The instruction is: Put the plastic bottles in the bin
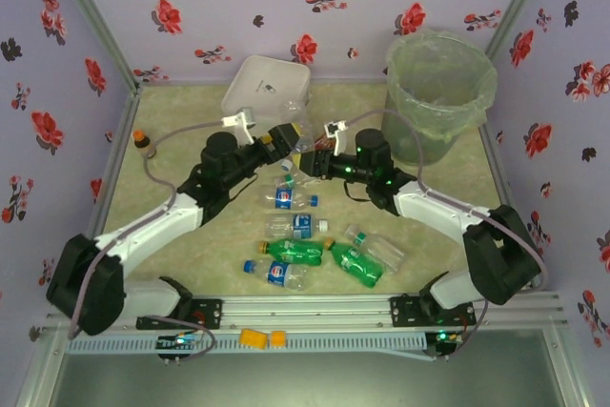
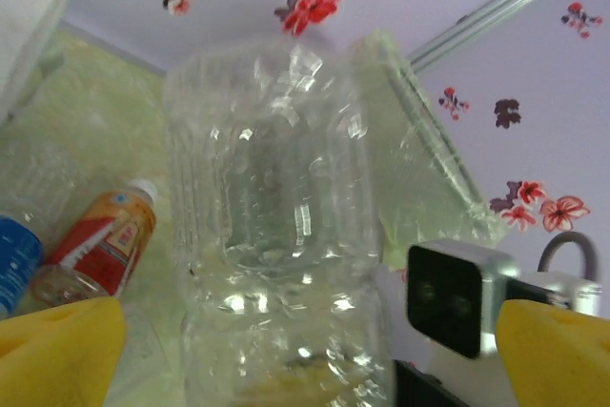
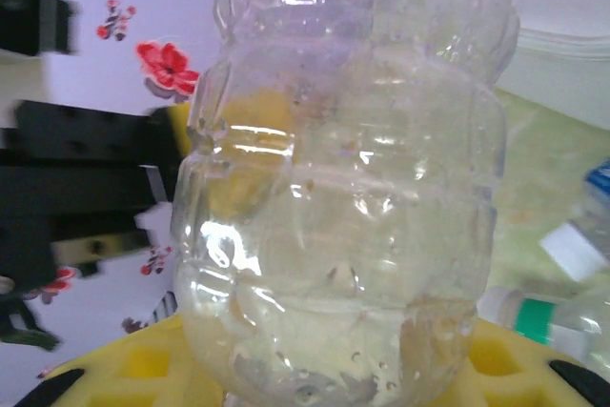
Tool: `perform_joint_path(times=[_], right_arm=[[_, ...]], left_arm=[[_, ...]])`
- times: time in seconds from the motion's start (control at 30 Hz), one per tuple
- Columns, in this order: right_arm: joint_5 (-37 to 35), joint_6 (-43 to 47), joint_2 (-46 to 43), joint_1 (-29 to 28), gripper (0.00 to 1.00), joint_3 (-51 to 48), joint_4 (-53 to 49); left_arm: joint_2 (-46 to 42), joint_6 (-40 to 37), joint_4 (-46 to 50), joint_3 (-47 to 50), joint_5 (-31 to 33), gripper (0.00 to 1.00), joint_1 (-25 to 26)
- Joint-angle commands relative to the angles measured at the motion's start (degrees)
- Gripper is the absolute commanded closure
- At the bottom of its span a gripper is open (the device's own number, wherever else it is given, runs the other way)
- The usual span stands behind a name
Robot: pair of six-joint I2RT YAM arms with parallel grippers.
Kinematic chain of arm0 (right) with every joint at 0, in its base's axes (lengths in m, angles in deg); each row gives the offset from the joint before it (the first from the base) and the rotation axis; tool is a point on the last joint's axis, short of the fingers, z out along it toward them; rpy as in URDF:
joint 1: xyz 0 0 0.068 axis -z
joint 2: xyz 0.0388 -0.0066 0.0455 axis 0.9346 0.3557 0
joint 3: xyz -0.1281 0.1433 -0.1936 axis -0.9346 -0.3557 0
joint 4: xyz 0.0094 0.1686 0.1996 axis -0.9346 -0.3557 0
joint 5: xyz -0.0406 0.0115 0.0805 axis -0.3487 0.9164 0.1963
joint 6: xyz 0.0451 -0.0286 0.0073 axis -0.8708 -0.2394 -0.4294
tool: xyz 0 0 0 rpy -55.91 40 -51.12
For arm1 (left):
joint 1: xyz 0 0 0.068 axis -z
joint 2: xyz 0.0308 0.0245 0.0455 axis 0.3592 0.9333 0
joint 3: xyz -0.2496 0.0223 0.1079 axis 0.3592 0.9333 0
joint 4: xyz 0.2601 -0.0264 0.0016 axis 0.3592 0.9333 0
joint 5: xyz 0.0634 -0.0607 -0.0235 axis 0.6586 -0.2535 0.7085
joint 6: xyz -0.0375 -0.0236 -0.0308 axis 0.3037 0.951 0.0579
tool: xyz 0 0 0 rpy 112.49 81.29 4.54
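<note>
A clear plastic bottle (image 1: 303,147) hangs above the table's middle between both grippers. My right gripper (image 1: 320,157) (image 3: 315,374) is shut on it, with the yellow pads (image 3: 143,369) pressed against the base of this clear bottle (image 3: 348,169). My left gripper (image 1: 286,138) (image 2: 305,350) stands open around the same bottle (image 2: 276,226), its yellow fingertips (image 2: 57,350) well apart from the bottle's sides. Several other bottles (image 1: 295,199) lie on the table, two of them green (image 1: 297,252). The grey-green bin (image 1: 438,83) stands at the back right.
A white lidded box (image 1: 267,88) sits at the back centre. A tiny brown bottle with an orange cap (image 1: 143,143) stands near the left wall. A red-orange labelled bottle (image 2: 100,245) lies below the grippers. Two yellow pieces (image 1: 262,337) rest on the front rail.
</note>
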Motion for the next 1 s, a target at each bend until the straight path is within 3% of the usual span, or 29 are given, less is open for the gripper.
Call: perform_joint_path(times=[0.0,0.2,0.33,0.67,0.97], right_arm=[[-2.2,4.3,-4.5,3.4,0.7,3.9,-8.6],[-11.9,13.8,-10.1,9.0,0.7,15.3,-30.4],[-16.1,19.1,-9.7,14.4,0.69,25.5,-41.6],[-23.4,14.6,-5.1,29.4,0.7,36.0,-45.4],[-25.3,14.8,4.9,33.0,0.69,43.2,-52.0]], left_arm=[[-5.5,-5.3,7.4,0.8,6.5,0.0,-2.5],[-13.1,-4.1,14.7,5.9,16.4,0.0,-5.9],[-13.7,-0.5,13.5,10.7,16.0,0.0,-6.5],[-7.9,5.0,8.6,14.9,10.4,0.0,-6.4],[-5.0,2.1,9.1,13.5,9.5,0.0,-6.3]])
